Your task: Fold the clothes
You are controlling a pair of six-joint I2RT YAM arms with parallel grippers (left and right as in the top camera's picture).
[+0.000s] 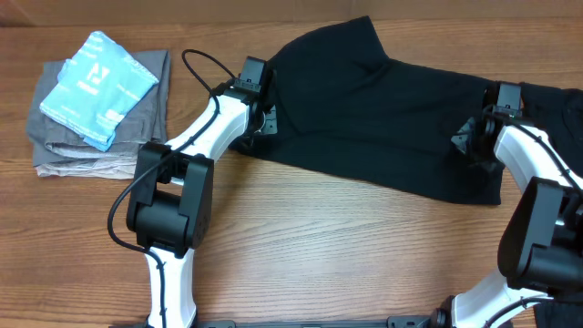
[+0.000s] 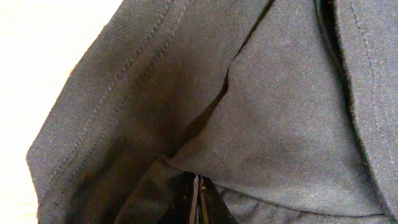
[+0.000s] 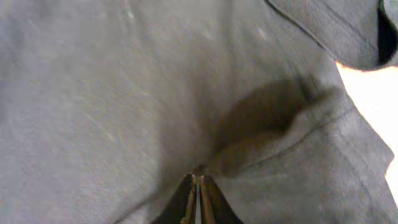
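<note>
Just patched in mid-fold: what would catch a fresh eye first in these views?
A big black shirt sprawls rumpled across the upper right of the table. The left gripper pinches its left edge and the right gripper its right end, both shut on the cloth. At far left, a light-blue folded garment sits on a grey folded pile.

From where I stand there is a black garment (image 1: 383, 118), spread on the one wooden surface (image 1: 346, 246). Two arms (image 1: 173, 196) reach over it, so there are two end effectors: the left end effector (image 1: 262, 120) and the right end effector (image 1: 469, 141). Well left of the left end effector sits one pile. It has one light-blue folded garment (image 1: 98, 87) on top of grey folded garments (image 1: 64, 150), and I cannot count the grey ones.
</note>
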